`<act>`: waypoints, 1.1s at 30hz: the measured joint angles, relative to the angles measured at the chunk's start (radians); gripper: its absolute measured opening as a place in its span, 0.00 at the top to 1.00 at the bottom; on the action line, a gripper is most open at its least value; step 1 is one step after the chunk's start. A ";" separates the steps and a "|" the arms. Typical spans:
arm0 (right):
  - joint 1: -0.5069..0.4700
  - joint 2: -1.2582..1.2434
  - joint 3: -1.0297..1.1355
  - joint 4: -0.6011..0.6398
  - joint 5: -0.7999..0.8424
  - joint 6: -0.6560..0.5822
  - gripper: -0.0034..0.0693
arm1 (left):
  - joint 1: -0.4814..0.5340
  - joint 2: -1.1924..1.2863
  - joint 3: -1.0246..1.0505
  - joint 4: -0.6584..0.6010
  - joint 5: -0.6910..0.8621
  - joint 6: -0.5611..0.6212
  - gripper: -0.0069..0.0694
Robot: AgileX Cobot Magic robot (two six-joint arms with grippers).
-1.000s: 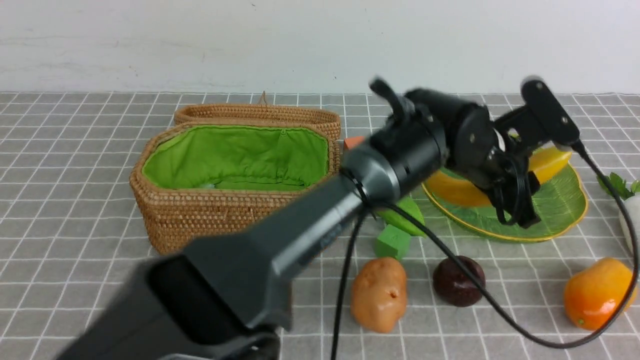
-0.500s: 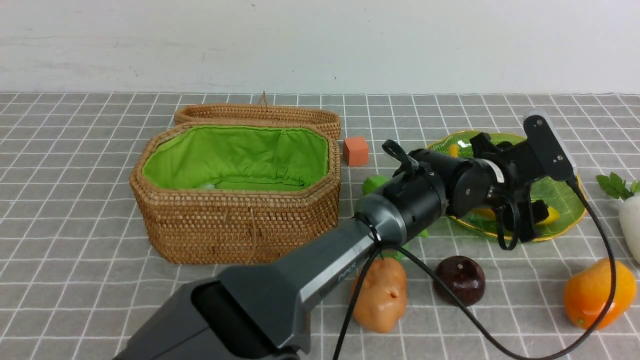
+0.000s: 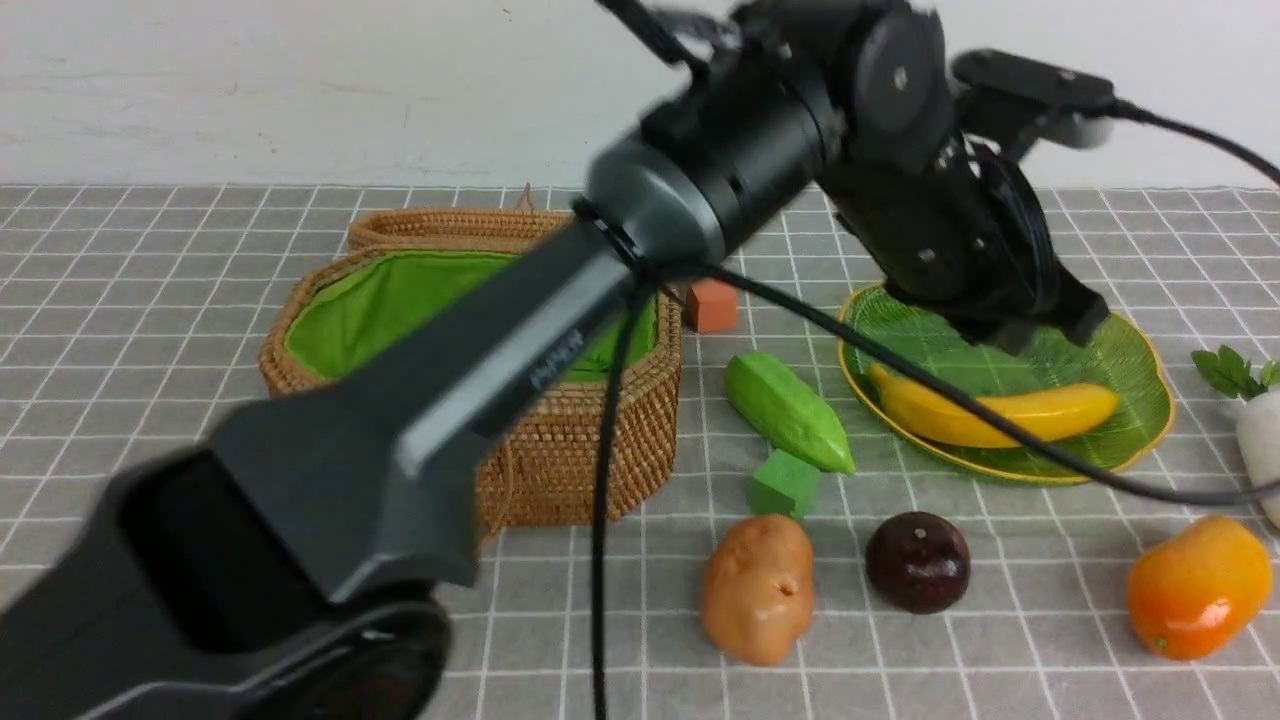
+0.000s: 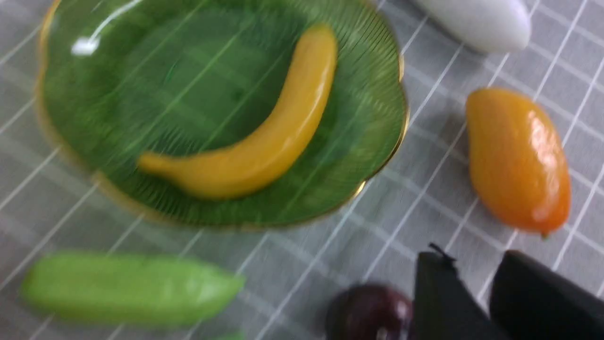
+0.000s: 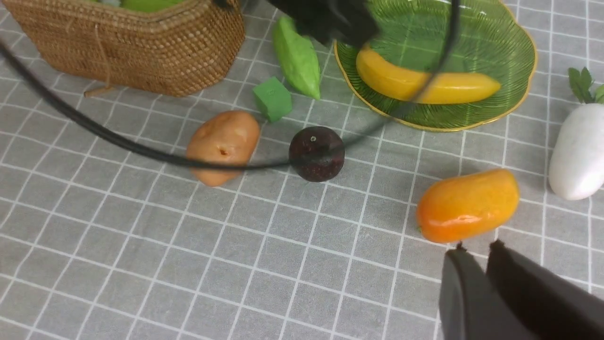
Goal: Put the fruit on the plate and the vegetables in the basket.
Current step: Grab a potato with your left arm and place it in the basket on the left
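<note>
One at a time: lift the left gripper [image 4: 468,255], empty with jaws nearly together, clear of the plate [image 3: 1130,390] holding the banana [image 3: 1070,405], then spread wide over the plum [image 3: 917,560] near the front edge of the table [image 3: 150,300].

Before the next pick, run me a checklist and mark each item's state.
1. Banana lies on the plate: ok.
2. Left jaws hold nothing: ok.
3. Right jaws hold nothing: ok.
4. Plum and mango on the plate: not ok, both lie on the cloth.
5. Potato, gourd and radish in the basket: not ok, all lie outside it.
6. Basket lid open: ok.
</note>
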 joint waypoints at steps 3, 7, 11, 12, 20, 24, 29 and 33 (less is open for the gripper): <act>0.000 0.000 0.000 0.002 0.000 0.000 0.84 | -0.010 -0.112 0.137 0.081 0.026 -0.035 0.93; 0.000 0.000 0.000 0.021 0.000 -0.001 0.84 | -0.024 -0.313 0.485 0.085 0.028 -0.062 0.92; 0.000 0.000 0.000 0.051 0.000 -0.015 0.83 | -0.025 -0.342 0.711 0.059 0.018 -0.076 0.78; 0.000 0.000 0.000 0.057 0.000 -0.017 0.83 | -0.025 -0.338 0.737 0.059 0.011 -0.078 0.74; 0.000 0.000 0.000 0.109 0.000 -0.039 0.83 | -0.025 -0.202 0.815 0.149 -0.225 -0.167 0.22; 0.000 0.000 0.000 0.113 0.000 -0.051 0.83 | -0.025 -0.150 0.815 0.242 -0.265 -0.256 0.10; 0.000 0.000 0.000 0.113 0.000 -0.075 0.83 | -0.027 -0.130 0.809 0.266 -0.275 -0.281 0.10; 0.000 0.000 0.000 0.116 0.000 -0.081 0.83 | -0.027 -0.123 0.805 0.269 -0.272 -0.286 0.14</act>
